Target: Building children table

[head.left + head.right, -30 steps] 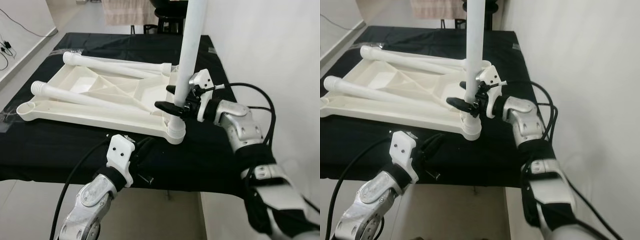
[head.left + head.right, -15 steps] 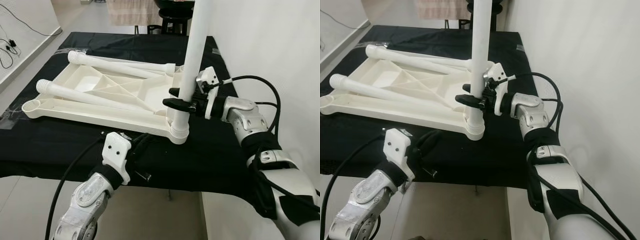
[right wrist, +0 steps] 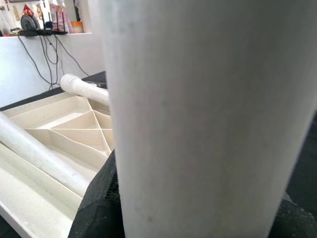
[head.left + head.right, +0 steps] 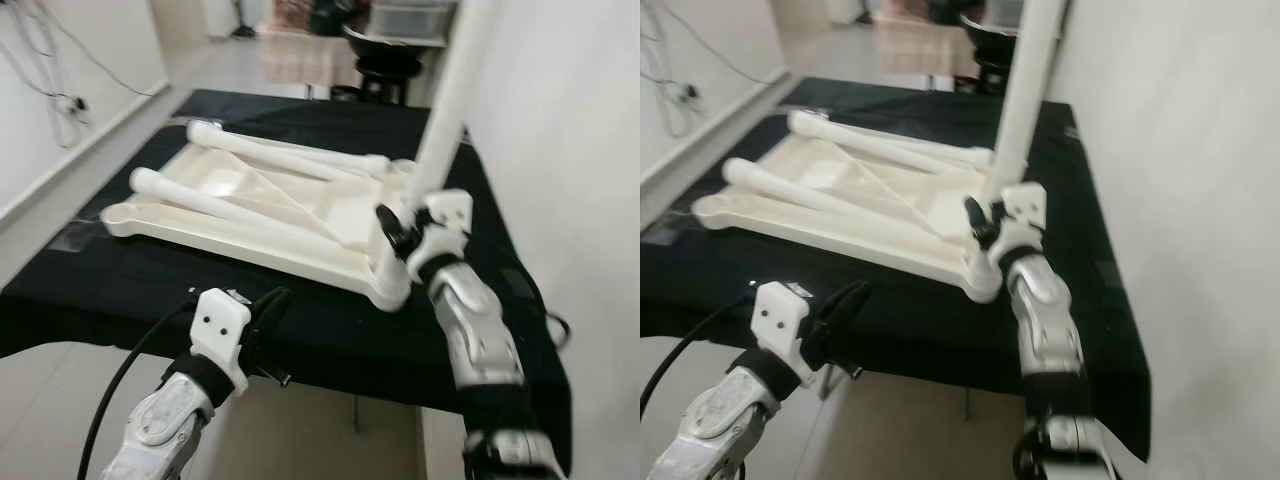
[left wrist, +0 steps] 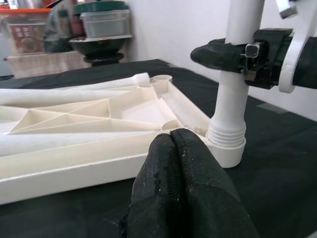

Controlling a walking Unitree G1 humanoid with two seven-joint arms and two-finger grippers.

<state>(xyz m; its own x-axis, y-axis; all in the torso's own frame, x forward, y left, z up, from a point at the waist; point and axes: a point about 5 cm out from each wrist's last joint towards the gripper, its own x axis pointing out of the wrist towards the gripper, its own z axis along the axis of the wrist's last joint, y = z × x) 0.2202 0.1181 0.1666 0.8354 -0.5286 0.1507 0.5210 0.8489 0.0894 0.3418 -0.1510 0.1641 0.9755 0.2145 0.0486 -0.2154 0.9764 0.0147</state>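
Your right tool (image 4: 392, 228) is clamped around the upright leg (image 4: 440, 130), low on the shaft just above the threaded collar, its black fingers (image 5: 225, 53) wrapping the white tube from both sides. That leg stands in the corner socket (image 4: 390, 288) of the upturned white tabletop (image 4: 250, 215), at the corner nearest you on the right, and leans slightly away toward the wall (image 4: 560, 150). Your tabletop lies underside up on the black-covered counter (image 4: 120, 290), its ribs and triangular cells facing the ceiling. Three loose legs (image 4: 235, 205) lie across it: two run along the far edge, the other slants over the ribbed middle, two of them with their threaded ends toward the left. You can see an empty round socket at the left near corner of the tabletop. Your left tool (image 4: 265, 315) hangs at the counter's front edge, below and left of the standing leg, apart from the tabletop; in the left wrist view its fingers (image 5: 181, 163) are pressed together with nothing between them, pointing toward the collar of the upright leg. Beyond the counter you see a dark stool (image 4: 385, 65) and storage bins, and cables hang on the wall at the left. Both head views are somewhat blurred.
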